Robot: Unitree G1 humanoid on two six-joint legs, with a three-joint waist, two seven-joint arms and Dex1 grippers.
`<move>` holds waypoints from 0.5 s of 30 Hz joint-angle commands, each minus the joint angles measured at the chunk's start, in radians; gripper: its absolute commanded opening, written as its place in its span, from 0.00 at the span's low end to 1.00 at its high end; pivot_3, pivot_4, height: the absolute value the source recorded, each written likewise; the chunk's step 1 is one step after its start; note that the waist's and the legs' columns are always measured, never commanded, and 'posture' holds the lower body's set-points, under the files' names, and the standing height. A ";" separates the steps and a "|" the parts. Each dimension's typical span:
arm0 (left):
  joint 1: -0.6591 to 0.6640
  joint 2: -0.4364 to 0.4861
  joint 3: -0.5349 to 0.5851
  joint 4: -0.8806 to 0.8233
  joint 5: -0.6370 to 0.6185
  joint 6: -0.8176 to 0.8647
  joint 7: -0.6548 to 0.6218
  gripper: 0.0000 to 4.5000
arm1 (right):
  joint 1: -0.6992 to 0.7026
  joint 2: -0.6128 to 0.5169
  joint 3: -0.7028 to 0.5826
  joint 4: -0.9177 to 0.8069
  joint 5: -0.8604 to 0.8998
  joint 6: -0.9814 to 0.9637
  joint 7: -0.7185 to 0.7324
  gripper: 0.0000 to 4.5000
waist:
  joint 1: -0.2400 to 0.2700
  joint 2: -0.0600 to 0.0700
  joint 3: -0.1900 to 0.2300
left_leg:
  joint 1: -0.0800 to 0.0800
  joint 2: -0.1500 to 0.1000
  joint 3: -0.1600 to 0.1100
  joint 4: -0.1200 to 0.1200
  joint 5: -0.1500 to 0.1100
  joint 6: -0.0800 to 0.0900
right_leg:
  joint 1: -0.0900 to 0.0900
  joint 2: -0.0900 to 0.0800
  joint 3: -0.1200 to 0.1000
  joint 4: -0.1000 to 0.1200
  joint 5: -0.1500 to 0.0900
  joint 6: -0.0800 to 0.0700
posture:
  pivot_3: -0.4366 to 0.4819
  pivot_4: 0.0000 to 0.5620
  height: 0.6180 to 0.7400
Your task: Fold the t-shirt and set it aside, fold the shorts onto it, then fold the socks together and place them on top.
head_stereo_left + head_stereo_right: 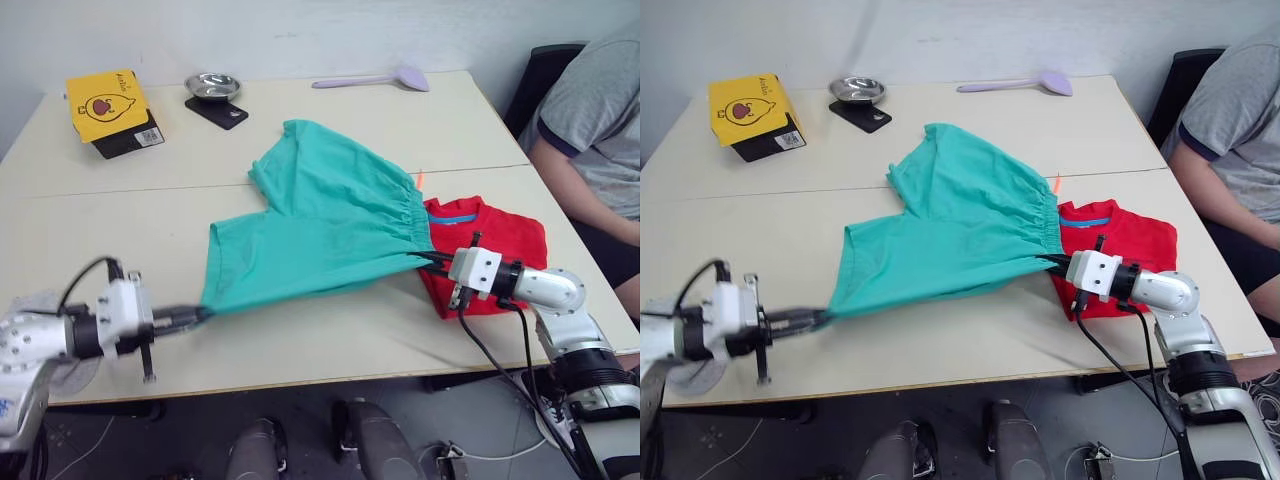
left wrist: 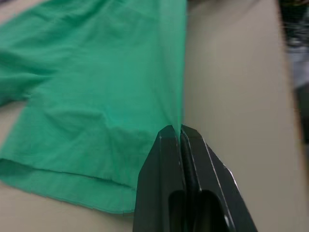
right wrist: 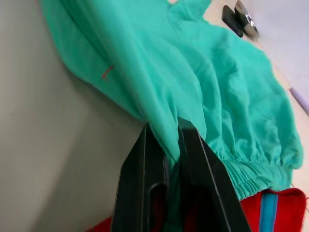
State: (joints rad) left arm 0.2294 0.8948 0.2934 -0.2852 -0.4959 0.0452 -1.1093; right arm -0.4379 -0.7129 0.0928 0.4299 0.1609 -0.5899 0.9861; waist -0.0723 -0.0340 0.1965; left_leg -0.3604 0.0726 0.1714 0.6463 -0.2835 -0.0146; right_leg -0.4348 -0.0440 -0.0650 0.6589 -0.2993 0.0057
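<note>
Beige surface: table (image 1: 300,340), white wall behind; a seated person (image 1: 600,120) at its right.
Shorts (image 1: 320,230): teal-green, stretched across mid-table, waistband overlapping the t-shirt (image 1: 500,240).
T-shirt: red, folded, near the right edge.
Left gripper (image 1: 200,314): fingers pinching a leg hem.
Right gripper (image 1: 425,260): fingers pinching the waistband.
Yellow box (image 1: 105,103): writing unreadable.
</note>
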 commanded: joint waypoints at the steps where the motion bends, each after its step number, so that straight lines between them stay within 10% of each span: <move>1: 0.078 0.030 0.007 -0.071 -0.014 0.072 -0.036 0.01 | 0.038 -0.038 -0.056 -0.055 0.038 0.010 0.018 0.00 | 0.007 0.000 0.000 | 0.002 0.001 -0.002 -0.001 0.001 -0.001 | 0.002 0.001 -0.001 0.000 -0.002 -0.003 | 0.48 0.27 1.00; 15: 0.348 0.165 0.051 -0.243 -0.098 0.388 -0.195 0.01 | 0.396 -0.132 -0.020 -0.323 0.156 -0.025 0.315 0.00 | 0.015 -0.001 -0.001 | 0.005 0.005 0.000 0.000 -0.010 -0.001 | 0.006 0.003 -0.001 -0.001 -0.008 -0.002 | 0.48 0.27 1.00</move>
State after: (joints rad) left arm 0.5620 1.0449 0.3100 -0.5032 -0.5724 0.4137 -1.2797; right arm -0.0512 -0.8201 0.0929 0.1459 0.3008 -0.5931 1.2921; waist -0.0571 -0.0352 0.1958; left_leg -0.3549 0.0775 0.1713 0.6468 -0.2951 -0.0188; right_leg -0.4292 -0.0404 -0.0665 0.6572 -0.3080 0.0030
